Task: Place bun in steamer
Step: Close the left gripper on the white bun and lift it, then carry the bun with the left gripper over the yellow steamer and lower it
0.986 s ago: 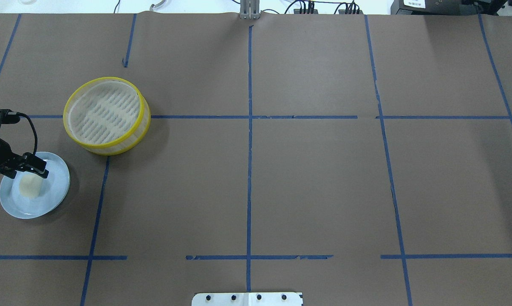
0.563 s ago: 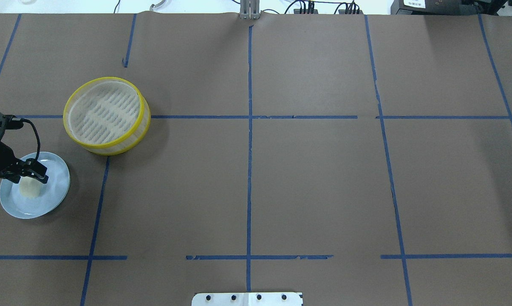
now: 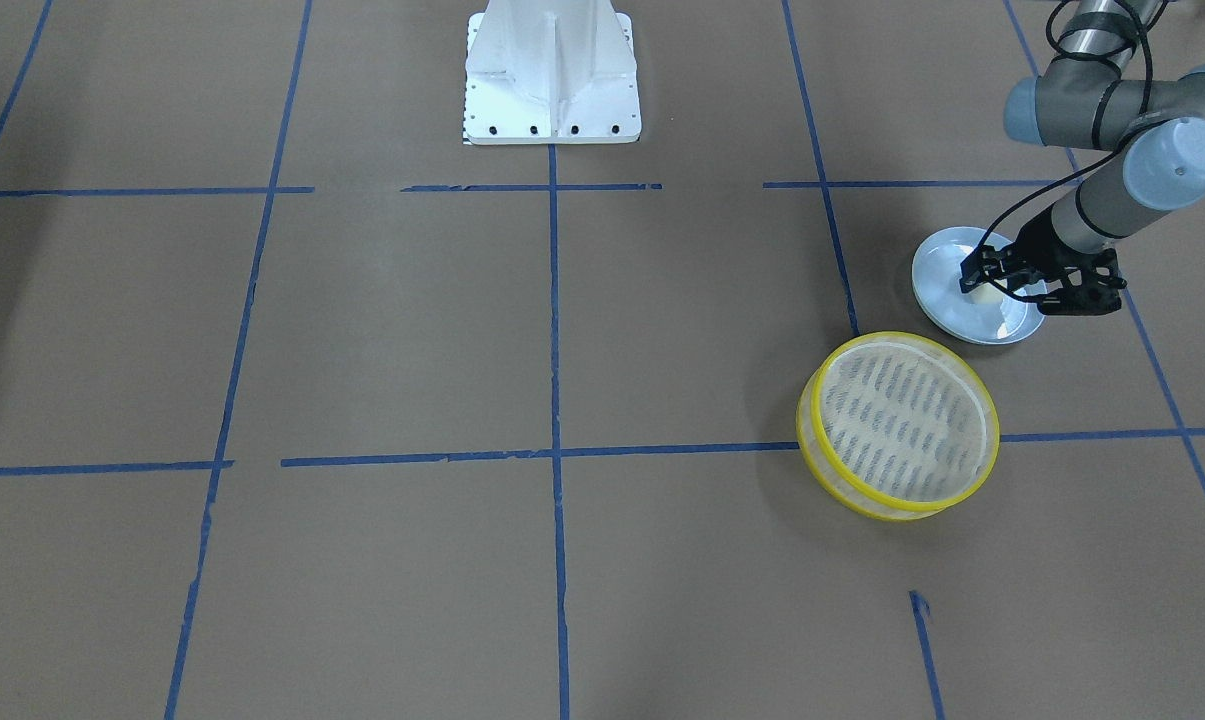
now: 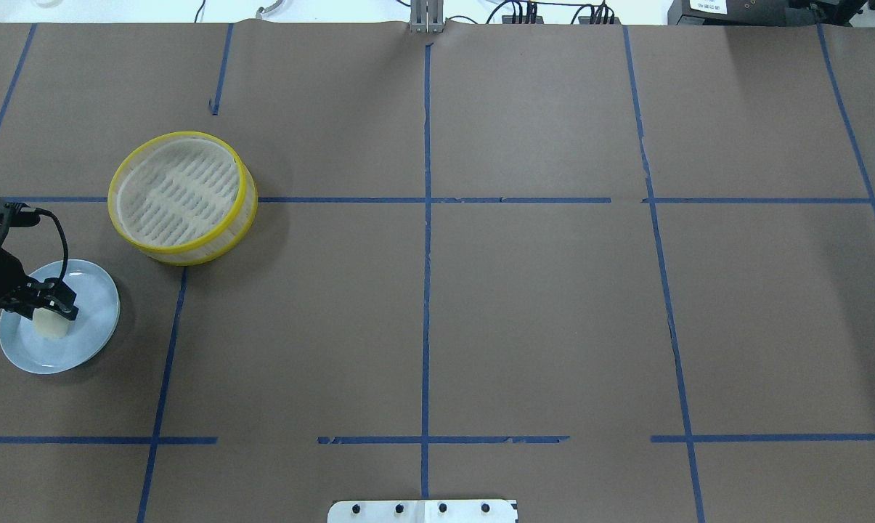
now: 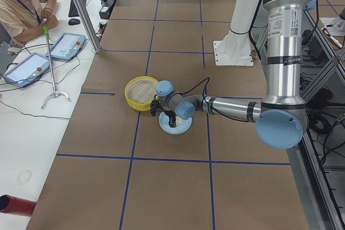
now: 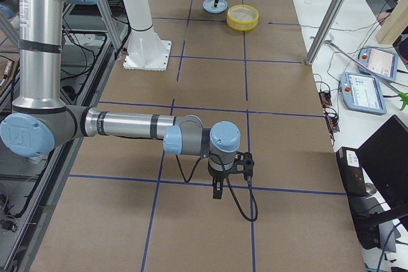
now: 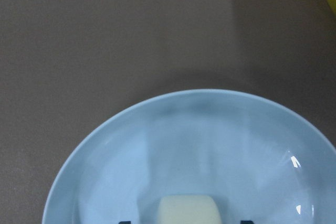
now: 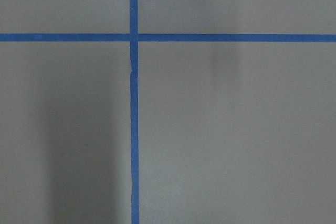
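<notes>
Begin at the left of the table. Your left gripper (image 4: 49,311) hangs low over the pale blue, shallow round plate (image 4: 92,301). The small cream-white, soft-looking blocky bun (image 7: 186,209) lies on that plate, right between the black fingertips (image 7: 125,222). The fingers stand apart, one on each side of the bun, and bare plate shows in both gaps, so nothing is gripped yet.

I judge the step in hand to be the grasp. Keep the bun centred between the fingers and bring the pads to about its mid-height without scraping the plate. The lump looks squashy, so close gently. Lift straight up until it clears the plate's edge.

The bun lies flat with a broad face up. Its visible edge runs straight across from finger to finger, so it sits square to the jaws. Its long axis cannot be told: the wrist view cuts the bun off at the bottom, and the gripper half covers it from overhead.

Further right and farther from the robot stands the round, shallow steamer with a yellow rim and a slotted whitish floor (image 4: 190,250). It is near the plate and has nothing in it. Carry the bun high enough to pass over that rim.

Well apart to the right, your right gripper (image 6: 217,194) hangs over the brown paper-covered table (image 4: 481,290). Its fingers stand wide open.
</notes>
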`<state>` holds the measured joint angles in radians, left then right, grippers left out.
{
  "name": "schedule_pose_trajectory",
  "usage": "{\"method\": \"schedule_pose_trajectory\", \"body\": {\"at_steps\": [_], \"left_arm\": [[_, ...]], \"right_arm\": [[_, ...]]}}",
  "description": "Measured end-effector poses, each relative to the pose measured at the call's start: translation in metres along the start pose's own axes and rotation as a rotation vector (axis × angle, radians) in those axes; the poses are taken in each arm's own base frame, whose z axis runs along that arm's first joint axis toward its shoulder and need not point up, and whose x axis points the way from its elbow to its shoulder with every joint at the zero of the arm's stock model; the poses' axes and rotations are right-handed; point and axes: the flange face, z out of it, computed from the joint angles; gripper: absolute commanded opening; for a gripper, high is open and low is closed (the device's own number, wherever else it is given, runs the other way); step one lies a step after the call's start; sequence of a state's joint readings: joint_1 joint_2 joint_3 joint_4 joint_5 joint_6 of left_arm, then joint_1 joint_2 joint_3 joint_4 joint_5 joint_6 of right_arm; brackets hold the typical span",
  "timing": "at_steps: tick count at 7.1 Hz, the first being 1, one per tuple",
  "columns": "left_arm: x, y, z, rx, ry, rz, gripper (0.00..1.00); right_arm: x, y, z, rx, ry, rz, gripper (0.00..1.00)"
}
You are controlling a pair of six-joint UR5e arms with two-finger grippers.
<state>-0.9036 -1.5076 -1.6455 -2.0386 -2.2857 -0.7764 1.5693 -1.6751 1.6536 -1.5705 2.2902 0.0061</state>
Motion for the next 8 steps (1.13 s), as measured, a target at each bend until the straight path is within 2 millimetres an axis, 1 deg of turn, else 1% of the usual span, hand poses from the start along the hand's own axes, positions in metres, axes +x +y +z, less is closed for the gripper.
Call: {"method": "schedule_pose_trajectory", "body": {"at_steps": [2, 4, 5, 6, 7, 8], "left_arm": [[0.002, 0.001, 0.001, -0.003, 0.000, 0.004, 0.31], [0.005, 0.002, -0.001, 0.001, 0.005, 0.008, 0.31], [0.009, 0.002, -0.005, 0.006, 0.011, 0.014, 0.31], [0.020, 0.003, -0.017, 0.022, 0.028, 0.029, 0.32], [0.035, 0.005, -0.034, 0.046, 0.052, 0.052, 0.32], [0.045, 0.001, -0.057, 0.086, 0.076, 0.065, 0.32]], "right_arm": [[0.000, 0.000, 0.000, 0.000, 0.000, 0.000, 1.00], [0.000, 0.000, 0.000, 0.000, 0.000, 0.000, 1.00], [0.000, 0.000, 0.000, 0.000, 0.000, 0.000, 1.00], [0.000, 0.000, 0.000, 0.000, 0.000, 0.000, 1.00], [0.000, 0.000, 0.000, 0.000, 0.000, 0.000, 1.00], [0.000, 0.000, 0.000, 0.000, 0.000, 0.000, 1.00]]}}
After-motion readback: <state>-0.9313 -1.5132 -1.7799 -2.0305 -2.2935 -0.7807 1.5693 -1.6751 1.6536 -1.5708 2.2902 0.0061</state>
